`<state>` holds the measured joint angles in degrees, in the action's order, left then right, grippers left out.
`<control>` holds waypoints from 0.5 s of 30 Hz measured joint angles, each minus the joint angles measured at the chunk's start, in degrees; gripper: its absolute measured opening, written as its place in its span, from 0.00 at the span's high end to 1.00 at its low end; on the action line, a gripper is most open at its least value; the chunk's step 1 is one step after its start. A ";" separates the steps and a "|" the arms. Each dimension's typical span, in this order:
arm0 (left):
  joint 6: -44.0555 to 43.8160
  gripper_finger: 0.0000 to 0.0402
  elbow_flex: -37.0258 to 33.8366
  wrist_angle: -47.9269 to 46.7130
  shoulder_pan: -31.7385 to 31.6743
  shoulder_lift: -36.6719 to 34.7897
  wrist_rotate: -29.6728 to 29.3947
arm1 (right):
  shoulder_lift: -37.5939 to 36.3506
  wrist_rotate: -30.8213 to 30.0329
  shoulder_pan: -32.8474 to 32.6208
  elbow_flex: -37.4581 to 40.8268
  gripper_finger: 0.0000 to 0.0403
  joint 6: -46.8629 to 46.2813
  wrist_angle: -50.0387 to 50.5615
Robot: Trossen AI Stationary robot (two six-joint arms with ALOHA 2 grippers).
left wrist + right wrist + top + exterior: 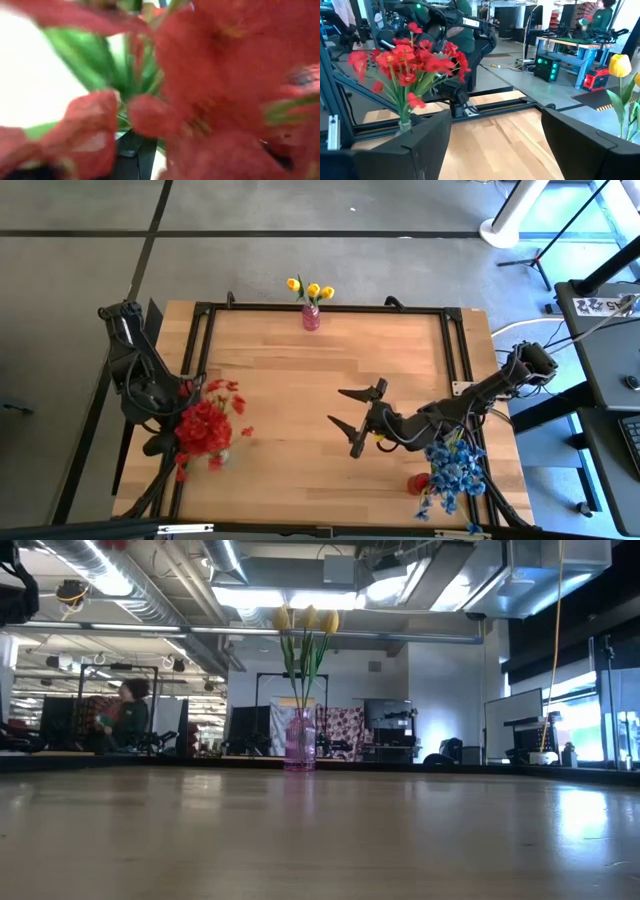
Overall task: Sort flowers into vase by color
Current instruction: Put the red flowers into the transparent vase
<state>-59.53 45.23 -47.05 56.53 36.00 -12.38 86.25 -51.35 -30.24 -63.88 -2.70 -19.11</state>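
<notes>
The red flowers (205,425) stand upright as a bunch near the table's left edge, their stems in a clear vase (404,125). My left gripper (172,412) sits right at this bunch, and red blooms (215,75) fill its wrist view. My right gripper (345,408) is open over the middle of the table, pointing left at the red bunch (415,60) and touching nothing. Yellow tulips (311,289) stand in a pink vase (300,745) at the far edge. Blue flowers (452,468) sit near the right near corner, under the right arm.
A small red object (418,482) sits beside the blue bunch. A black frame (325,308) runs along the table's edges. Bare wood (300,370) lies between the three bunches. A person (128,712) and equipment show in the room beyond the table.
</notes>
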 joint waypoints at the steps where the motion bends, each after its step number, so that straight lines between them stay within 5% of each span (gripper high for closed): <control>1: 0.49 0.62 0.00 -0.70 0.00 -0.14 -1.69 | 0.01 0.00 0.02 0.00 0.24 0.02 0.19; 5: 1.32 0.62 0.00 -1.37 -0.04 -0.05 -6.80 | 0.01 0.00 0.02 0.00 0.24 -0.01 0.83; 15: -4.88 0.62 -0.01 -4.67 -1.18 0.20 -4.42 | -0.01 -0.30 0.02 0.00 0.24 -0.05 1.43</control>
<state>-64.41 45.22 -51.72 55.35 36.20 -16.80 86.24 -51.65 -30.22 -63.88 -2.75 -17.68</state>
